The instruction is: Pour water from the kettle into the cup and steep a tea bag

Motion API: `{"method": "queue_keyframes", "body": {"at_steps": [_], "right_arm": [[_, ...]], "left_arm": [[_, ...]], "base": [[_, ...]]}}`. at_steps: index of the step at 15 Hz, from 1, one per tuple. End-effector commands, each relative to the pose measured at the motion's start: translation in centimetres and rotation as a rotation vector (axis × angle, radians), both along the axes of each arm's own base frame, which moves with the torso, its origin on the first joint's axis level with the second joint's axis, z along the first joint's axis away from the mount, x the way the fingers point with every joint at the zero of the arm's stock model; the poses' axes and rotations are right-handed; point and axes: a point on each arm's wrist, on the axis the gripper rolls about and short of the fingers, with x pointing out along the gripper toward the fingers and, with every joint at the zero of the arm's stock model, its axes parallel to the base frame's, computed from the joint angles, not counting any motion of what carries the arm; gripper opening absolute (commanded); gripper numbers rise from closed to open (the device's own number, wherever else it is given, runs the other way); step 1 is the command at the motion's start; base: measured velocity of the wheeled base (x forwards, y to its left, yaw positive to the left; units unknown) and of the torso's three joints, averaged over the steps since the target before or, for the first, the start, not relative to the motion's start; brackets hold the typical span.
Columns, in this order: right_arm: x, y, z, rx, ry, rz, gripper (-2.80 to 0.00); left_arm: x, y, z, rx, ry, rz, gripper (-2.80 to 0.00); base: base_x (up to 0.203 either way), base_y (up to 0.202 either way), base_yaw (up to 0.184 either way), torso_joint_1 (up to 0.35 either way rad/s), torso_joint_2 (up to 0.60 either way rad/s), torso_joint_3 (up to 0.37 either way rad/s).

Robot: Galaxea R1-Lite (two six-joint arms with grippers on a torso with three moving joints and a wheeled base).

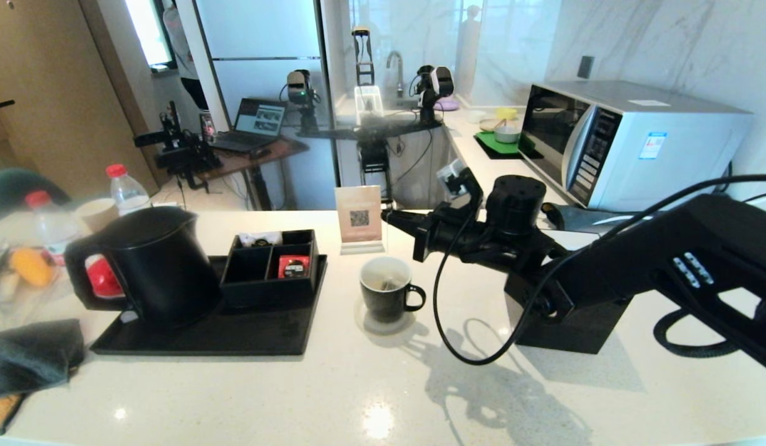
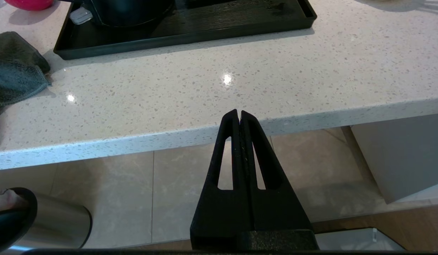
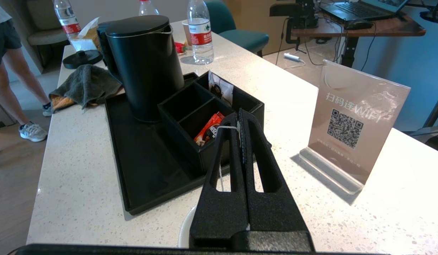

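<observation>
So the right gripper (image 1: 392, 218) is hovering above the cup (image 1: 387, 290), a bit to the far side of it, with its jaws pressed together on a thin white string (image 3: 226, 128); in the right wrist view you can see the string pinched near the fingertips and running down behind them. The tea bag (image 1: 388, 284) itself sits inside the cup, a small dark pouch against the white interior; can't really tell whether there's water in there. The cup stands on a little pale coaster (image 1: 383, 322) in the middle of the white speckled counter (image 1: 358, 384), handle pointing right.

The kettle (image 1: 154, 263) is upright with its lid on, on the left end of the black tray (image 1: 234, 337), left of the cup and well apart from it; just beside it on the same tray is a black divided organizer box (image 1: 271, 272) with a red sachet (image 1: 294, 265) in its right near compartment. Behind the cup, on the far side, there's an acrylic QR code sign (image 1: 359, 218).

The left gripper (image 2: 239, 115) is out of the action, jaws together and empty, hanging off the near edge of the counter, nothing close to it; a dark grey cloth (image 1: 30, 356) lies at the near left, plus a couple of red-capped bottles (image 1: 124, 189) at the far left; a microwave (image 1: 631, 145) is at the far right.
</observation>
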Motion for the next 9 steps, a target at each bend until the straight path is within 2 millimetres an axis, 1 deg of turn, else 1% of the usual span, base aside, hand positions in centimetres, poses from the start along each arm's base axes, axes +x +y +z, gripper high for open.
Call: {"method": "queue_keyframes", "body": {"at_steps": [1, 3, 7, 9], "right_arm": [[0.2, -0.1, 0.3, 0.009, -0.012, 0.001, -2.8], [0.4, -0.4, 1.3, 0.024, -0.035, -0.008, -2.8], [0.6, -0.6, 3.9, 0.057, -0.088, -0.014, -2.8], [0.6, -0.7, 3.9, 0.052, -0.083, -0.014, -2.8]], "left_arm": [[0.0, 0.0, 0.0, 0.002, 0.004, 0.0, -2.8], [0.0, 0.0, 0.0, 0.004, 0.004, -0.001, -2.8], [0.0, 0.0, 0.0, 0.008, 0.004, -0.003, -2.8], [0.0, 0.0, 0.0, 0.007, 0.004, -0.006, -2.8]], "base": [[0.0, 0.0, 0.0, 0.0, 0.0, 0.0], [0.0, 0.0, 0.0, 0.0, 0.0, 0.0], [0.0, 0.0, 0.0, 0.0, 0.0, 0.0], [0.0, 0.0, 0.0, 0.0, 0.0, 0.0]]}}
